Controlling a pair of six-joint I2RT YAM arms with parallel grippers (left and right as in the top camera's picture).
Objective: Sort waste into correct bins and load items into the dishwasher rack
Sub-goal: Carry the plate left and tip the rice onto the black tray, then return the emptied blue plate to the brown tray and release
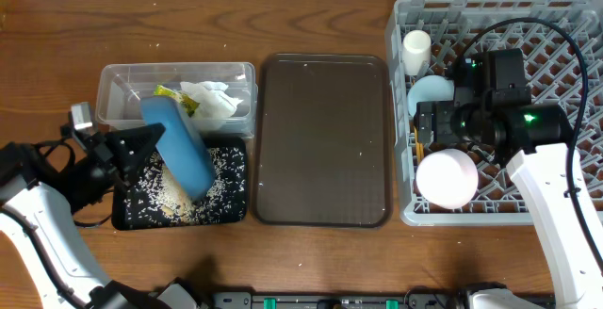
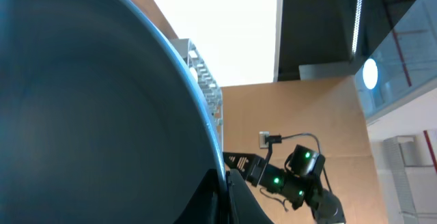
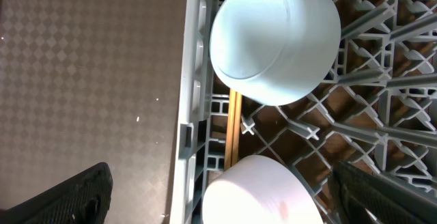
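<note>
While the left hand [image 1: 149,146] pinches its rim, the dark-blue dish [image 1: 181,149] hangs steeply tilted over the black tray [image 1: 236,213], where loose rice grains [image 1: 155,194] lie scattered. Whether the dish's lower edge touches the rice, I cannot tell. In the left wrist view the dish fills most of the picture.

Just beside the black tray at twelve o'clock sits the clear tub [image 1: 118,78], with the crumpled napkin [image 1: 215,100] and the yellow-green wrapper [image 1: 174,95] inside. At three o'clock from both bins the brown tray [image 1: 322,139] rests on the counter [image 1: 311,26].

Further toward three o'clock stands the grey rack [image 1: 565,36]. The right hand [image 1: 435,125] hovers over its left side, fingers spread wide and holding nothing. The light-blue bowl [image 1: 431,90] sits at the hand's twelve o'clock and the white bowl [image 1: 447,178] at its six. The white cup [image 1: 416,47] stands at eleven o'clock from the light-blue bowl. The wooden chopsticks [image 3: 233,125] lie along the rack's left wall, partly under both bowls.
</note>
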